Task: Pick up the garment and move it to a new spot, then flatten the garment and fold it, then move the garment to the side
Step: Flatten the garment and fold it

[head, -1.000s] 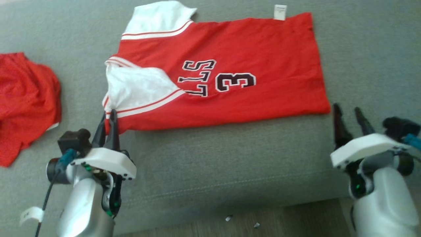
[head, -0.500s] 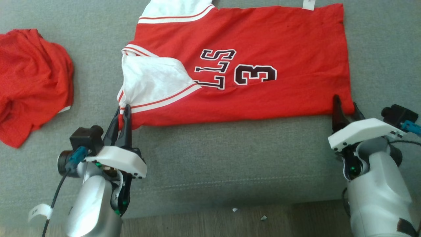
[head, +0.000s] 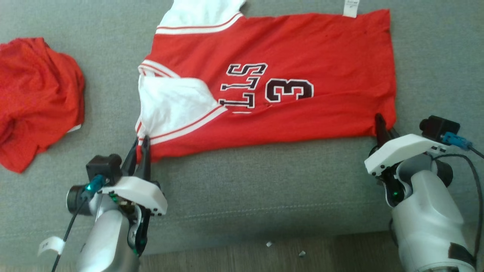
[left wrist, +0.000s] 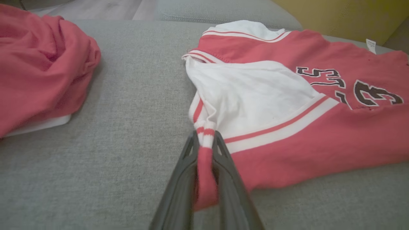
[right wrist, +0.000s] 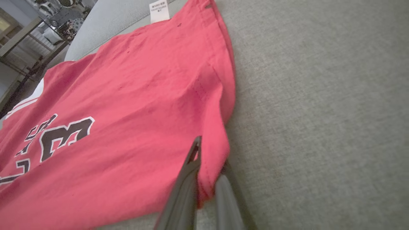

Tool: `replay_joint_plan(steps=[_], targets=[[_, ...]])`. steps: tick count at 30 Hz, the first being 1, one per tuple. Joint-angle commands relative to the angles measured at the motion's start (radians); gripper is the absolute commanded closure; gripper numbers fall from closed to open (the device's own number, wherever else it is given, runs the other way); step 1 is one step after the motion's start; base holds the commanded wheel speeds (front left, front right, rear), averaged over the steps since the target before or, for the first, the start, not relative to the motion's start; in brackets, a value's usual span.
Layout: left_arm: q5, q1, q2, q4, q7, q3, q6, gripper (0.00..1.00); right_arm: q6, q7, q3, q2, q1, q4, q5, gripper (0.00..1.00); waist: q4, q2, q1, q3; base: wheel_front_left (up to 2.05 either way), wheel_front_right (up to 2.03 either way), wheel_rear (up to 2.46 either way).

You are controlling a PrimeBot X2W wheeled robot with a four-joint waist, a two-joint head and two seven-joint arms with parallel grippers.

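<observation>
shirt (head: pixel 310 49) is lying spread on the sofa (head: pixel 245 181). left gripper (head: pixel 140 146) is pinching its near shoulder corner, right gripper (head: pixel 383 130) is clamping its near hem corner. prob. straightening step; next needs both pulling near edge toward the robot to flatten it w/o slipping.

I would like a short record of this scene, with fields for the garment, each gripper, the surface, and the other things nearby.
garment: red jersey, lying mostly flat, number 3 facing up, white sleeve part on the robot's left side
left gripper: shut on the jersey's near left corner, at the striped trim
right gripper: shut on the jersey's near right corner, at the hem
surface: grey cushion
other things: crumpled second red garment, lying apart from the jersey on the left; white label at the jersey's far edge
</observation>
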Motion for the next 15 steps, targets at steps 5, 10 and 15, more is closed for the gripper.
replay_joint_plan(steps=[5,10,15], targets=[[0.005,0.001,0.041,0.043,-0.006,0.030,-0.004,1.00,0.006,0.054,0.056,-0.051,0.009,-0.012,-0.036,1.00,-0.009,0.0000,0.0000,-0.047,0.00,0.00,0.00],[0.004,0.026,0.051,0.081,0.005,0.015,-0.016,1.00,0.006,0.160,0.122,-0.096,0.054,-0.045,-0.024,1.00,-0.016,0.0000,0.0000,-0.086,0.00,0.00,0.00],[0.004,0.056,0.060,0.078,0.012,0.003,-0.022,1.00,0.006,0.242,0.174,-0.140,0.101,-0.115,0.015,1.00,-0.022,0.0000,0.0000,-0.119,0.00,0.00,0.00]])
